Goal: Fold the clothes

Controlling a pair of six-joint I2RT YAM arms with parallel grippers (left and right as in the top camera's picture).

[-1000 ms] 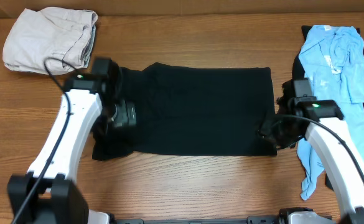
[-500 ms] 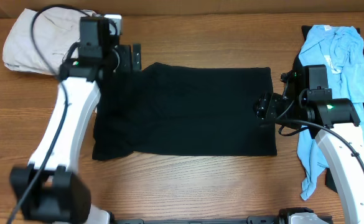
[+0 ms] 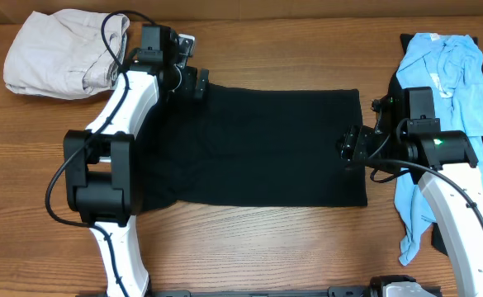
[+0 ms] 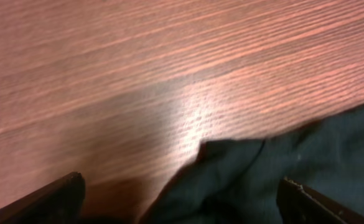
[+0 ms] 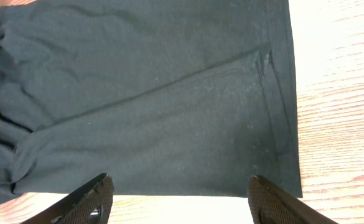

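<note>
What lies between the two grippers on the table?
The black garment, spread flat, fills the stretch from the left gripper to the right gripper; the overhead view shows it.

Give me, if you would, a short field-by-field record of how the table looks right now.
surface: wooden table
centre: black garment, spread flat
top left of overhead view: beige garment, folded
right side: light blue shirt, crumpled
left gripper: open, at the black garment's upper left corner
right gripper: open, over the black garment's right edge
held: nothing
</note>
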